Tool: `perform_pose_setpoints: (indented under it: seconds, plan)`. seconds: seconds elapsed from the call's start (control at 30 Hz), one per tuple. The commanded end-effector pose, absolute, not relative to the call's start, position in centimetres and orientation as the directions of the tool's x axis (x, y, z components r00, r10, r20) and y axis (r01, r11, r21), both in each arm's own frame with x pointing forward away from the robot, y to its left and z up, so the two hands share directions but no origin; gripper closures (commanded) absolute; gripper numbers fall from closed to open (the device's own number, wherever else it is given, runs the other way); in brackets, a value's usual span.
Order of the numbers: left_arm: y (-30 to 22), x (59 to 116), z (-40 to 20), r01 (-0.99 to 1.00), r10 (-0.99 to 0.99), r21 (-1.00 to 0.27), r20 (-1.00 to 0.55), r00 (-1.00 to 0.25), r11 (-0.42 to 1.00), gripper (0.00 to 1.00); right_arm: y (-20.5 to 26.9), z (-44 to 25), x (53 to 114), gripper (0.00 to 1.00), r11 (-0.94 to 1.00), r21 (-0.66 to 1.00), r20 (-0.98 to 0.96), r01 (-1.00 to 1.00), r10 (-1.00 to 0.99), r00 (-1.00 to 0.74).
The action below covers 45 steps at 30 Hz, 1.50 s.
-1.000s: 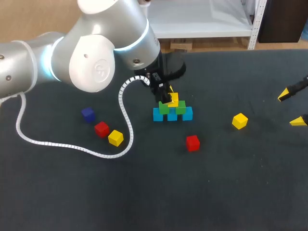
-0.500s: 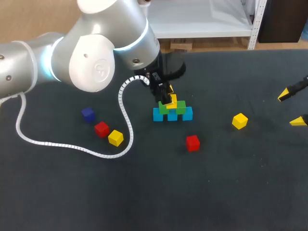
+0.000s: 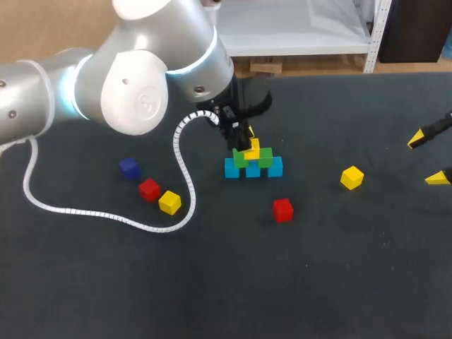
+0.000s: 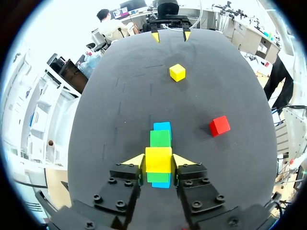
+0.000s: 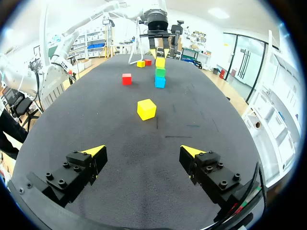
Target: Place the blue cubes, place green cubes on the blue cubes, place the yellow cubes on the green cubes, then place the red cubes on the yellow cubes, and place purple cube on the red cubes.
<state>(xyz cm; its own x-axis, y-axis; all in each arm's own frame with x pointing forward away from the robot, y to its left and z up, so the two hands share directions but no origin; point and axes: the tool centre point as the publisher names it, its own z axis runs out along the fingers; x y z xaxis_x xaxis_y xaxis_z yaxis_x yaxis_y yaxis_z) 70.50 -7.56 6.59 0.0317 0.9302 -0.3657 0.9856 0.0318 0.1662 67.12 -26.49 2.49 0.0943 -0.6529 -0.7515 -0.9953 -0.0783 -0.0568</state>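
One small yellow cube (image 4: 158, 159) pinched in left jaws, directly over pair of green cubes (image 3: 265, 161) on row of blue cubes (image 3: 275, 167). Advice: centre across green seam, seat flat, open gently, lift straight up. Right jaws wide, empty, well apart.

Left hand (image 4: 159, 161) at mid-worktop, pointing down, clamped on yellow cube (image 4: 158, 158), right hand (image 5: 142, 150) at right edge, fingers spread
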Motion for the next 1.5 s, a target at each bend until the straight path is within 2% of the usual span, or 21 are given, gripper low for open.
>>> perform_pose_setpoints:
  seconds: [0.03,0.37,0.53,0.6,0.63,0.67,0.7,1.07,1.27,1.5]
  plan:
    - [-7.7,70.8,6.5,0.986,0.93,0.165,-0.366,0.034,0.028,0.75,-26.5,2.5,67.1,0.0,-0.079,-0.058,-0.752,-0.995,-0.652,0.095]
    - [-7.7,70.9,6.5,0.986,0.93,0.166,-0.366,0.035,0.028,0.73,-26.5,2.5,67.1,0.0,-0.079,-0.058,-0.752,-0.995,-0.652,0.095]
    - [-7.7,71.0,6.5,0.986,0.93,0.167,-0.367,0.037,0.026,0.62,-26.5,2.5,67.1,0.0,-0.079,-0.058,-0.752,-0.995,-0.652,0.095]
    - [-7.7,71.0,6.6,0.986,0.929,0.168,-0.367,0.042,0.022,0.49,-26.5,2.5,67.1,0.0,-0.079,-0.058,-0.752,-0.995,-0.652,0.095]
    - [-7.7,71.0,6.6,0.986,0.929,0.168,-0.367,0.043,0.021,0.24,-26.5,2.5,67.1,0.0,-0.079,-0.058,-0.752,-0.995,-0.652,0.095]
    - [-7.7,71.0,6.6,0.986,0.929,0.167,-0.367,0.043,0.02,0.14,-26.5,2.5,67.1,0.0,-0.079,-0.058,-0.752,-0.995,-0.652,0.095]
    - [-7.7,71.0,6.6,0.986,0.929,0.166,-0.367,0.043,0.02,0.0,-26.5,2.5,67.1,0.0,-0.079,-0.058,-0.752,-0.995,-0.652,0.095]
    - [-6.4,70.4,8.4,0.984,0.929,0.177,-0.367,0.044,0.023,0.0,-26.5,2.5,67.1,0.0,-0.079,-0.058,-0.752,-0.995,-0.652,0.095]
    - [-4.0,69.0,10.1,0.977,0.933,0.213,-0.354,0.063,0.015,0.0,-26.5,2.5,67.1,0.0,-0.079,-0.058,-0.752,-0.995,-0.652,0.095]
    - [-0.1,66.3,10.2,0.983,0.949,0.185,-0.308,0.076,-0.018,0.0,-26.5,2.5,67.1,0.0,-0.079,-0.058,-0.752,-0.995,-0.652,0.095]
